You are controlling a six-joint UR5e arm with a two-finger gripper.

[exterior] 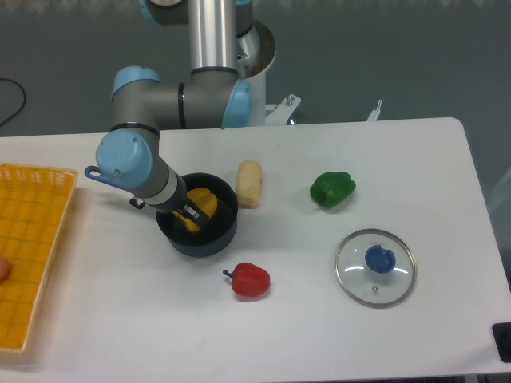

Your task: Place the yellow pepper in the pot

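Observation:
The yellow pepper (pixel 203 202) lies inside the dark pot (pixel 209 242), left of centre on the table. My gripper (pixel 190 213) reaches down into the pot from the left, its dark fingertips right against the pepper's near side. The wrist hides most of the fingers, so how the jaws stand on the pepper cannot be made out. Only the tip of the pot's blue handle (pixel 91 171) shows past the wrist.
A pale bread roll (pixel 249 183) stands just right of the pot. A red pepper (pixel 251 279) lies in front of it and a green pepper (pixel 333 189) further right. The glass lid with a blue knob (pixel 375 266) sits front right. A yellow basket (pixel 36 239) fills the left edge.

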